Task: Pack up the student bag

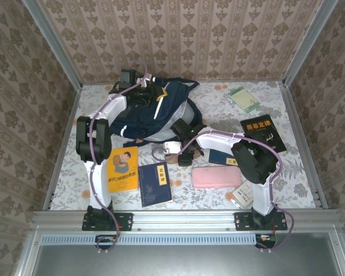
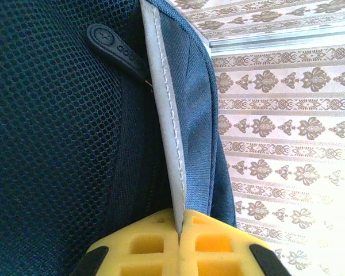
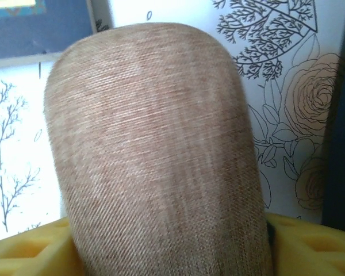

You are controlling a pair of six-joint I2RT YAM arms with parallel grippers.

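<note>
The student bag (image 1: 142, 122), navy with a pale grey lining, lies at the back middle of the table. My left gripper (image 1: 142, 94) is at its far top edge. In the left wrist view, the left gripper (image 2: 178, 224) is shut on the bag's grey reflective stripe (image 2: 168, 132), beside dark mesh (image 2: 52, 149) and a black zipper pull (image 2: 112, 46). My right gripper (image 1: 177, 154) is low in front of the bag. Its yellow fingers (image 3: 23, 253) sit against both sides of a brown fabric case (image 3: 155, 149), which lies on the flowered cloth.
An orange book (image 1: 122, 168) and a blue book (image 1: 155, 184) lie front left. A pink pencil case (image 1: 215, 177), a dark booklet (image 1: 221, 156), a black book (image 1: 263, 133), a green-edged notebook (image 1: 244, 99) and a small packet (image 1: 241, 195) lie to the right. Patterned walls enclose the table.
</note>
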